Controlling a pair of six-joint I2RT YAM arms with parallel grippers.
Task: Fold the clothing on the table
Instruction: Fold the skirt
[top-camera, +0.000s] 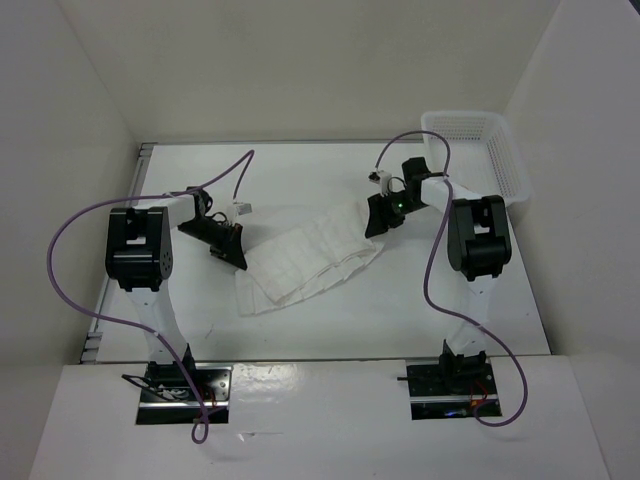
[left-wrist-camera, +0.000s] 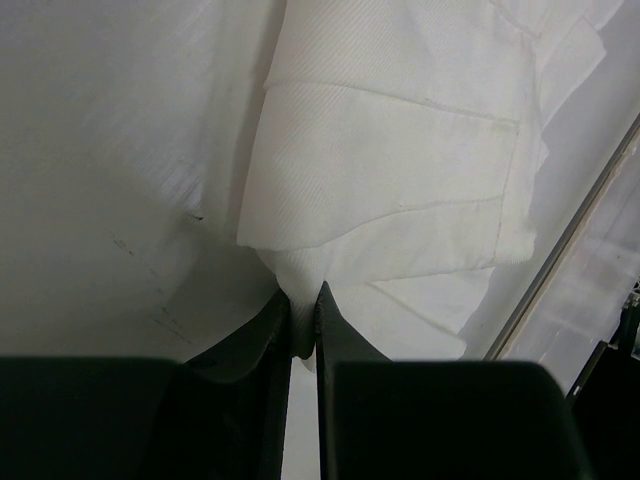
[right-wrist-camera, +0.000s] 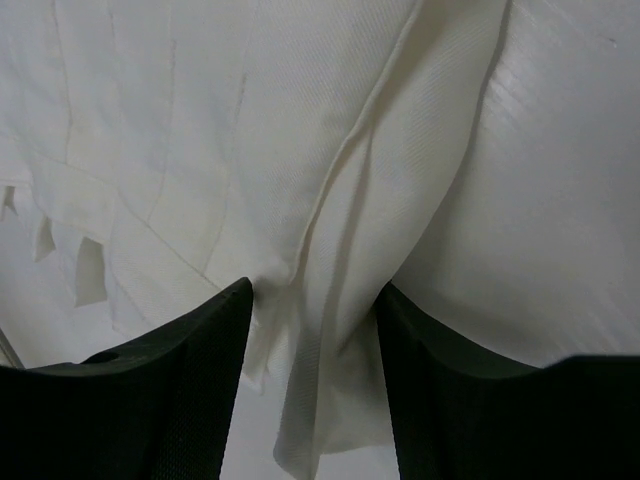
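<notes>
The clothing is a white creased garment lying bunched in a band across the middle of the table. My left gripper is at its left end, shut on a pinch of the fabric; in the left wrist view the clothing hangs in layered folds from the closed gripper. My right gripper is at the garment's right end. In the right wrist view it stands open, its dark fingers on either side of a ridge of clothing, which lies loose between them.
A white mesh basket stands at the back right, close behind the right arm. A grey rail runs along the table's left side. White walls enclose the table.
</notes>
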